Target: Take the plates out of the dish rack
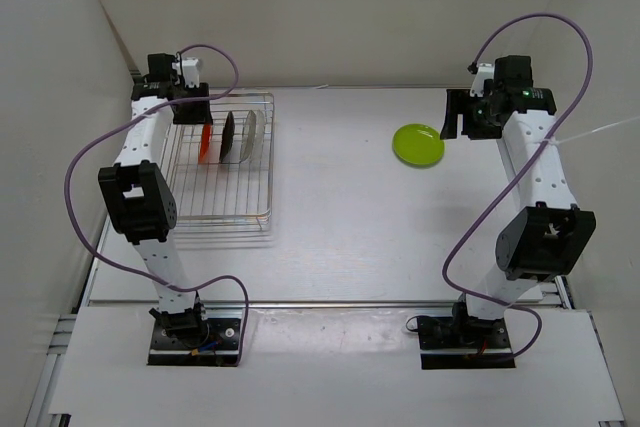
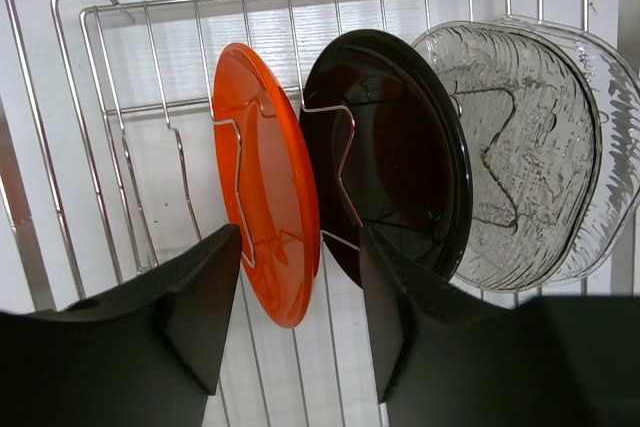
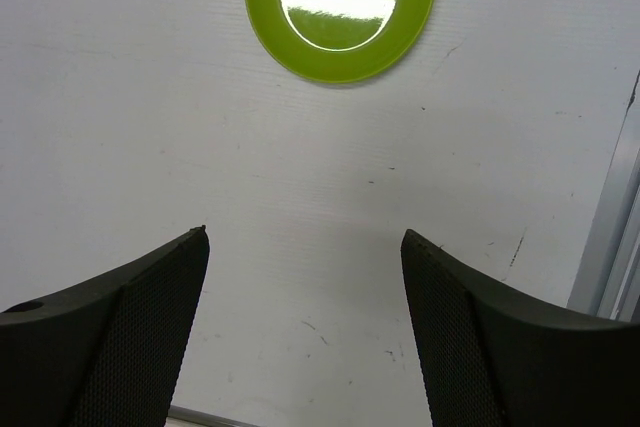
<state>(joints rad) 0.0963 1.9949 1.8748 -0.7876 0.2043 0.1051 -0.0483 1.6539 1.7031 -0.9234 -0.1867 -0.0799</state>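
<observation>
Wire dish rack (image 1: pixel 225 162) sat on the table (image 1: pixel 330 217) by its left edge, toward the far-left corner. 4 plates stood on edge in the rack's far end, slotted btwn the wire dividers. L to R in the top view they were the orange plate (image 2: pixel 265 182), black plate (image 2: pixel 390 147) and 2 clear plates (image 2: pixel 520 147), close together, faces overlapping in the wrist view. L gripper (image 2: pixel 298 247) hung over that far end of the rack, jaws apart and straddling the orange plate's rim. A gap showed btwn the rim and the finger on the black plate's side, so nothing was clamped; contact on the other side couldn't be judged. Lime-green plate (image 1: pixel 418 144) lay flat on the table, outside the rack, R of centre and toward the far edge. R gripper (image 1: pixel 455 117) was just beside it on the R-edge side, not touching. Its fingers were spread wide w/ only bare table btwn them, and the green plate was ahead of the tips in the R wrist view.
</observation>
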